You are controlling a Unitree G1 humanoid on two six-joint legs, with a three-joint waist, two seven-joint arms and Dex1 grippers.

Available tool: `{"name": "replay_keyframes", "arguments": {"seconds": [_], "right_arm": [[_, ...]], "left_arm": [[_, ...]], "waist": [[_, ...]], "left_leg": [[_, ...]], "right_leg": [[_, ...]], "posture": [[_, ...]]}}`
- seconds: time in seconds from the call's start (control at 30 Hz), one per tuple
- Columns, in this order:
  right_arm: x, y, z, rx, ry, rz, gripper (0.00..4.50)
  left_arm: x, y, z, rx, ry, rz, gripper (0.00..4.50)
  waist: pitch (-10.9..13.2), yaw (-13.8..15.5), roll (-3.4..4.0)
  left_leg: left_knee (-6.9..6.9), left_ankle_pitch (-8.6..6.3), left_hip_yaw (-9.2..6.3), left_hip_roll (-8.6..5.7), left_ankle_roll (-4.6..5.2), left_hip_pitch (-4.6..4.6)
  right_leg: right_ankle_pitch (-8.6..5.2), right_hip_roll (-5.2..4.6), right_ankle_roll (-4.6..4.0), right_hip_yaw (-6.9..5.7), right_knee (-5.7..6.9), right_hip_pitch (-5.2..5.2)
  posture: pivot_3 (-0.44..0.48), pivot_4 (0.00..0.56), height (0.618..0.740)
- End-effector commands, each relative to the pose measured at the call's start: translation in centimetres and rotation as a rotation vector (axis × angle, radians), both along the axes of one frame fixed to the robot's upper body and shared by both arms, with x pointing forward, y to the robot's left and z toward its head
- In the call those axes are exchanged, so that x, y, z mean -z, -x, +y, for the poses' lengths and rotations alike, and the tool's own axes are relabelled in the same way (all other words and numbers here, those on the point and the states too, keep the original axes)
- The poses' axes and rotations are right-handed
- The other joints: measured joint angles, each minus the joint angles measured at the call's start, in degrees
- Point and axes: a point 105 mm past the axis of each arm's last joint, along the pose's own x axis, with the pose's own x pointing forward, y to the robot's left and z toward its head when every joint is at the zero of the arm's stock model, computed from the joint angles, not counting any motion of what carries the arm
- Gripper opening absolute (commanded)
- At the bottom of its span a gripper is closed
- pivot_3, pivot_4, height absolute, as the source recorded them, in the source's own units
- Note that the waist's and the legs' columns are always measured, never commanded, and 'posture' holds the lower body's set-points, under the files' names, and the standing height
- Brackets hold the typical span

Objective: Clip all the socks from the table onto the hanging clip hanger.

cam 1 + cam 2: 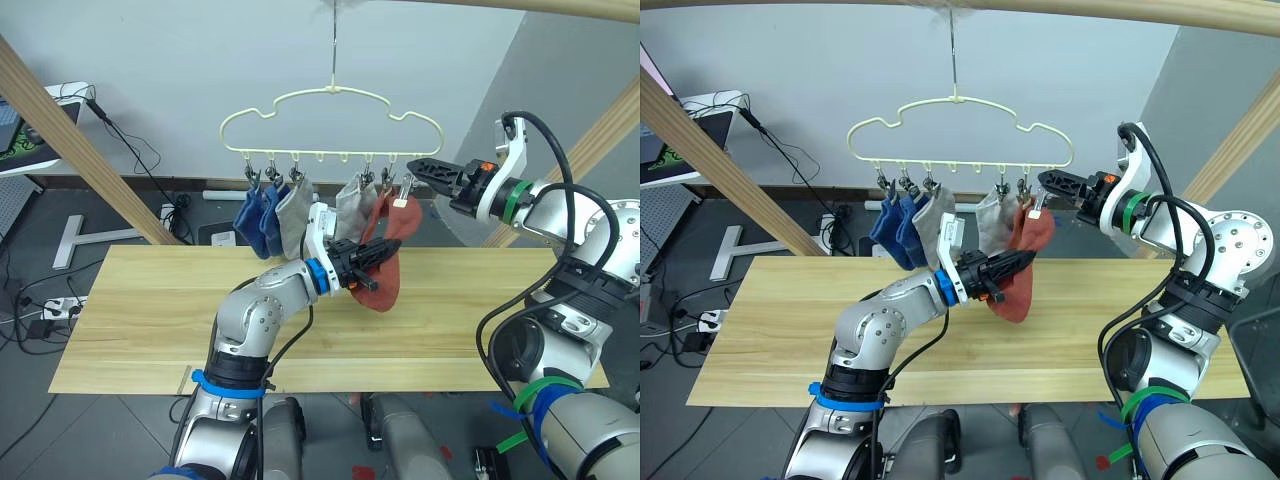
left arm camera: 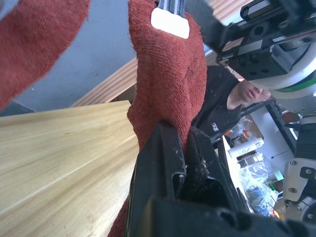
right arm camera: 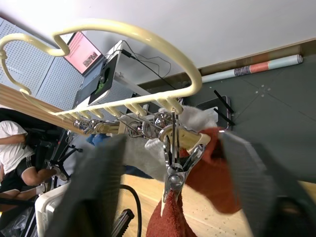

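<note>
While the pale-yellow clip hanger [image 1: 332, 120] hangs by its hook above the light wooden table [image 1: 150, 300], five socks hang from the clips on its straight bar. Two blue socks [image 1: 256, 220] occupy the clips toward the robot's left, with a light grey sock [image 1: 293, 217] just beside them. A second light grey sock [image 1: 352, 206] and a rust-red sock [image 1: 399, 222] hang toward the right.

The left gripper [image 1: 372, 256] is raised above the table with its jaws closed on the second rust-red sock [image 1: 385, 285], which droops below the fingers. In the left wrist view, the red fabric is pinched between the two black fingers [image 2: 158, 163] and rises to a metal clip [image 3: 174, 173] at its top edge.

The right gripper [image 1: 425, 168] is level with the bar, at the hanger's right end, just beside the rightmost clips. Its jaws are parted; in the right wrist view the fingers stand on either side of the clip, apart from it.

A person [image 2: 232, 106] in a dark shirt appears behind the table in the left wrist view.
</note>
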Motion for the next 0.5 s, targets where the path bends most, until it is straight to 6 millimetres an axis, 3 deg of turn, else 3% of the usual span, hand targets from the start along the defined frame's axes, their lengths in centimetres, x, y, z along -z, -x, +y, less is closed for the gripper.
{"name": "replay_keyframes", "arguments": {"seconds": [0.03, 0.07, 0.17, 0.4, 0.5], "right_arm": [[-1.6, 0.8, -1.6, 0.01, 0.01, -0.078, 4.41], [-1.6, 0.8, -1.9, 0.013, 0.018, -0.084, 4.41], [-0.4, 1.3, -2.3, 0.016, 0.117, -0.097, 4.5], [0.9, 2.0, -2.4, -0.014, 0.151, -0.101, 4.5], [3.7, 3.2, -2.9, -0.032, 0.271, -0.081, 4.5]], "left_arm": [[-0.5, 0.1, -0.4, 0.0, -0.001, -0.068, 0.0], [-0.4, 0.0, -0.4, -0.006, -0.007, -0.077, 0.0], [0.6, -0.1, 0.0, -0.004, -0.014, -0.047, 0.79], [1.6, 0.0, 1.1, 0.004, -0.044, -0.031, 2.95], [2.9, 0.2, 3.8, -0.009, -0.114, -0.01, 3.85]], "waist": [[0.0, 0.16, 0.01], [0.0, 0.23, 0.0], [-0.02, 0.16, 0.01], [-0.01, -0.84, 0.02], [-0.03, -0.99, 0.0]], "left_leg": [[0.0, 0.0, 0.0, 0.0, 0.0, -0.01], [0.0, 0.0, -0.01, -0.01, 0.0, -0.03], [0.0, 0.0, 0.02, -0.02, 0.0, -0.04], [0.03, 0.0, 0.02, 0.0, 0.0, -0.02], [0.03, 0.0, -0.04, 0.01, 0.0, 0.02]], "right_leg": [[0.0, 0.0, 0.0, -0.01, 0.0, 0.0], [0.0, -0.02, 0.0, -0.01, -0.02, -0.01], [0.0, -0.04, 0.0, 0.02, -0.07, 0.01], [0.01, 0.02, 0.01, 0.04, 0.07, -0.05], [0.01, 0.03, 0.02, 0.0, 0.05, 0.02]], "posture": [[-0.107, 0.273, 0.74], [-0.107, 0.273, 0.74], [-0.115, 0.27, 0.74], [-0.108, 0.273, 0.74], [-0.108, 0.273, 0.74]]}}
